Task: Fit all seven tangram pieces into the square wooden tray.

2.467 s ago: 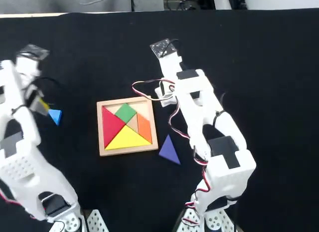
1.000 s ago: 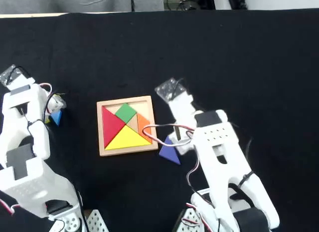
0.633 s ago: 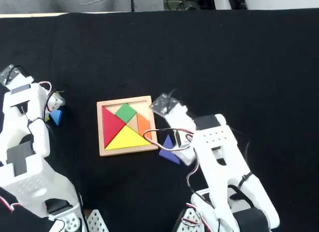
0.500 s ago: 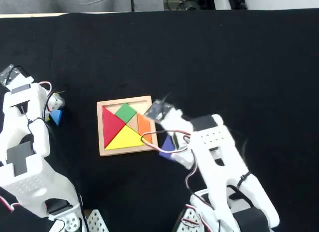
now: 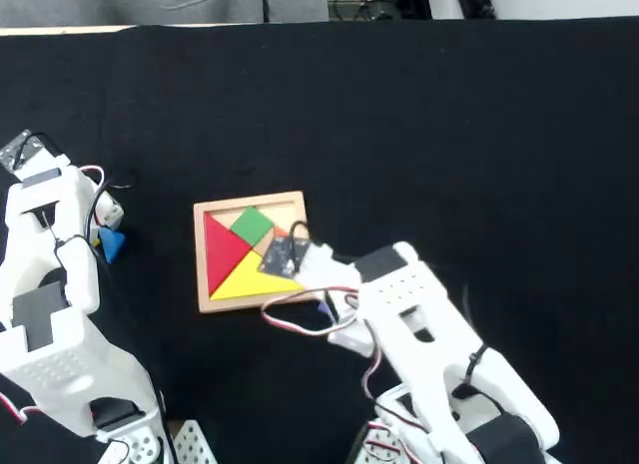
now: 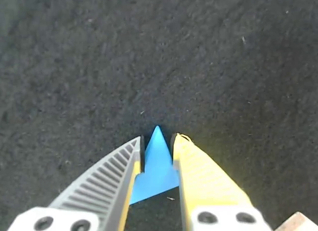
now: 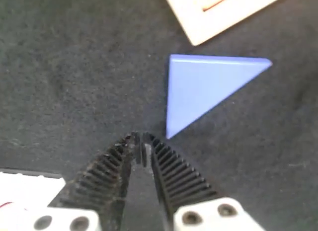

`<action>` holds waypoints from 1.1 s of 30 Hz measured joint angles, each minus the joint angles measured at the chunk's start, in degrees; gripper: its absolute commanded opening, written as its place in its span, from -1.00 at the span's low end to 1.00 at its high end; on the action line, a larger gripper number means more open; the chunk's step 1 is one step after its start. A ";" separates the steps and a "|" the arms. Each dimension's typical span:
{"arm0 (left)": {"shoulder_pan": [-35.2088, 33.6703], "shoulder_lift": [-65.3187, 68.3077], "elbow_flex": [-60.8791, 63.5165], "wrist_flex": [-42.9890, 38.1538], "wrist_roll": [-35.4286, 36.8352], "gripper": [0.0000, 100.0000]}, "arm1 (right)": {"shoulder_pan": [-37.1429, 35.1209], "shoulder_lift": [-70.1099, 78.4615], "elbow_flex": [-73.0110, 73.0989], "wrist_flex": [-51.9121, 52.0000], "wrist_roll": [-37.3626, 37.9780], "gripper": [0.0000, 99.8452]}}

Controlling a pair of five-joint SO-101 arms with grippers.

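Black cloth table (image 5: 449,115) takes up most of the room, w/ the square wooden tray (image 5: 201,254) lying flat approx mid-table.

White right arm (image 5: 419,334) comes in from the tray's near-right corner. Its wrist hangs over the tray's right edge and covers that part of the inside. White left arm (image 5: 45,284) stands well off the tray's left side.

In the tray:
- Big red wooden triangle (image 5: 222,252) sits vs the left wall.
- Big yellow wooden triangle (image 5: 245,279) lies along the near wall, touching the red one.
- Green wooden square (image 5: 252,225) sits by the far wall, set on its corner, touching both.

Purple wooden triangle (image 7: 203,87) lies flat on the cloth, outside the tray, just beside its near-right corner but not touching it.

Right gripper (image 7: 140,137) is low over the cloth by that same corner. Jaws are pinched together w/ nothing btwn them, and the tip sits right next to one point of the purple triangle.

Left gripper (image 6: 157,138) is well to the tray's left, clamped narrow on the small blue wooden triangle (image 6: 156,164), whose point pokes out past the fingertips. Can't tell if the piece is off the cloth or resting on it.
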 measured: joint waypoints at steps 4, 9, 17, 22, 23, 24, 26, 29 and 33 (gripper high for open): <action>0.35 -0.18 0.00 0.79 -0.62 -0.62 | 0.00 0.00 0.35 -0.44 0.53 -0.98; 2.11 -4.13 0.00 4.92 -5.71 -0.46 | 0.00 0.00 0.35 -0.44 0.70 -0.98; 2.64 -6.07 4.13 3.34 -10.46 -0.47 | 0.00 -0.09 4.57 -5.71 0.70 -0.98; 1.85 -6.68 5.98 0.62 -11.60 -0.47 | 0.00 -0.09 5.19 -6.86 0.70 -0.98; 1.41 -6.68 6.07 0.62 -11.69 -0.47 | 0.00 -0.09 5.19 -7.12 0.70 -0.98; 0.79 -6.68 6.07 0.62 -11.78 -0.47 | 0.00 -0.09 5.19 -7.47 0.70 -0.98; -0.35 -6.68 6.07 0.62 -11.78 -0.47 | 0.00 0.09 5.19 -8.35 0.70 -0.98; -0.88 -6.68 6.24 0.62 -11.78 -0.47 | 0.00 4.75 5.01 -10.46 0.70 -0.98; -0.97 -6.68 6.24 0.62 -11.78 -0.47 | 2.55 14.59 -0.44 -11.34 0.88 -0.98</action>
